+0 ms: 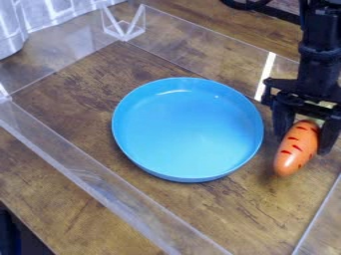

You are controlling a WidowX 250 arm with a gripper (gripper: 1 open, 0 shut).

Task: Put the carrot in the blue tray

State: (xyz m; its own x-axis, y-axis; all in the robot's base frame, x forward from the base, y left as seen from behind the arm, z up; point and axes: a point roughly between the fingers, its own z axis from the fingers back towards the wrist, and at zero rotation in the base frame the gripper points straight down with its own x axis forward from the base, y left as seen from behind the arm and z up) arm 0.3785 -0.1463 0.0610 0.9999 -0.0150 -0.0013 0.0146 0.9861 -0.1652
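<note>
While the claw (304,121) points down at the frame's right edge, clenched on the carrot's (294,148) upper part, the rest of its orange body hangs below. Just beside the claw, left, sits the blue tray (188,128) on the wooden counter (80,95).

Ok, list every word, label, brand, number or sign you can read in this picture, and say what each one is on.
None: no readable text shows anywhere.
The blue tray is plain, with no label or mark.
The carrot bears only dark stripes, not letters.
The gripper is black and shows no brand or number.
The wooden table and the clear walls carry no signs.
</note>
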